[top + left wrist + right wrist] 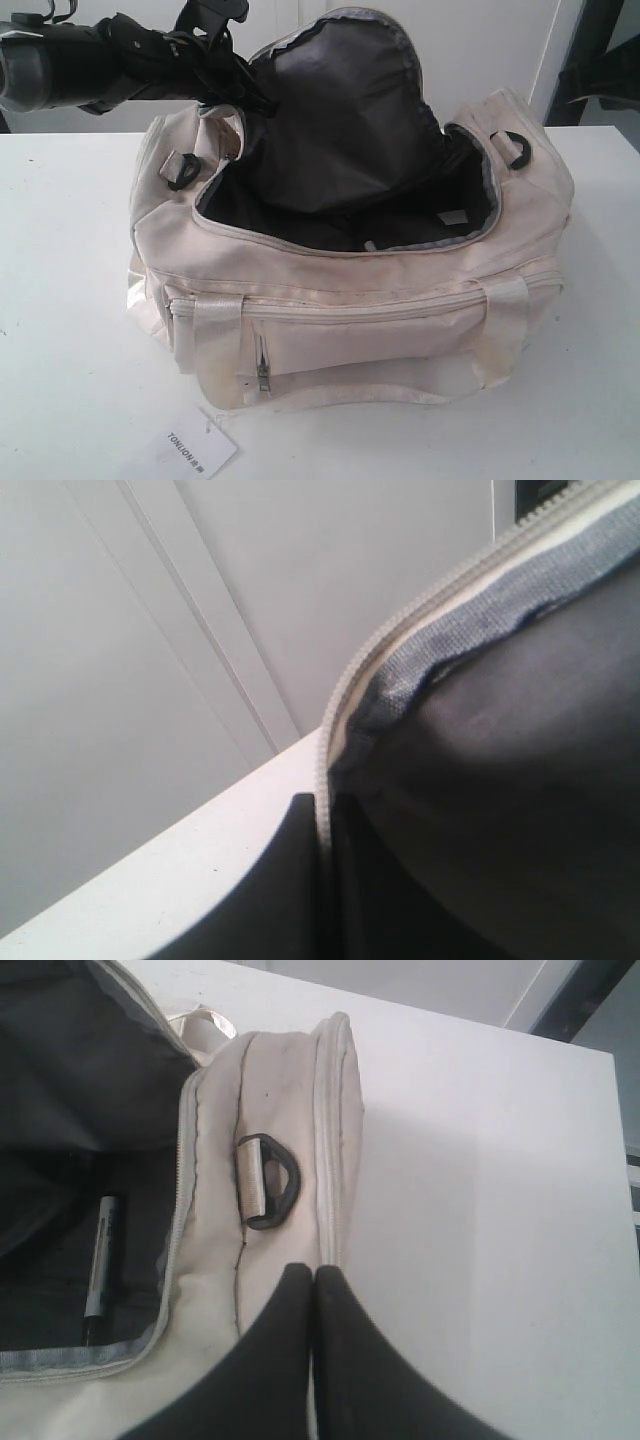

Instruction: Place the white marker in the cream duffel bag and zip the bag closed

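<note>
Cream fabric sags mid-desk (80,400): the cream duffel bag (380,330) gapes. The left gripper (320,820) seems to pinch the raised flap (340,120) at its zipper edge, one finger hidden. The white marker (100,1260) lies inside on the dark lining. By the black end ring (268,1182), the right gripper (314,1272) is pressed together, empty. Zipping could snag loose lining or drag the unbraced bag.
</note>
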You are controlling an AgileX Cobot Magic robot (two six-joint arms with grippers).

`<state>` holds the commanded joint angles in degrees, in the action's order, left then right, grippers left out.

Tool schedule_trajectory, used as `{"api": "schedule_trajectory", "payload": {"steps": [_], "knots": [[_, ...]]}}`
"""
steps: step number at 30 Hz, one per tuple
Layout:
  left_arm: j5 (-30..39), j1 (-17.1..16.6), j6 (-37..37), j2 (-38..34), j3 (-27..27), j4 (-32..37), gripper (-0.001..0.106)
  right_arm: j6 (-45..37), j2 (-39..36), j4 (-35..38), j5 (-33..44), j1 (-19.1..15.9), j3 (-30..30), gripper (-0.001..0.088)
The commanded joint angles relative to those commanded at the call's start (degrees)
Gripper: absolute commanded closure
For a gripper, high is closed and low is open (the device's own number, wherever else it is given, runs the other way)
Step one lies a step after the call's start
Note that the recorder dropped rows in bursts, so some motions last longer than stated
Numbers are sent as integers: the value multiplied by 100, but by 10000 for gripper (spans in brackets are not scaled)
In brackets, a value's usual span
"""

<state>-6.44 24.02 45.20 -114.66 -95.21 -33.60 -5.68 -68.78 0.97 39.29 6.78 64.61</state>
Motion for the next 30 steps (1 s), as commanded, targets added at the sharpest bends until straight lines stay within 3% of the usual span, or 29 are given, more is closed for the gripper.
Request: {"api": "schedule_trajectory", "payload": {"steps": [15,30], "knots": [[83,0,-41,10,-9,0,1053,0,0,0,0,0,0,868],[1855,0,-41,793,-21,0,1053,0,0,67,-3,0,0,868]]}}
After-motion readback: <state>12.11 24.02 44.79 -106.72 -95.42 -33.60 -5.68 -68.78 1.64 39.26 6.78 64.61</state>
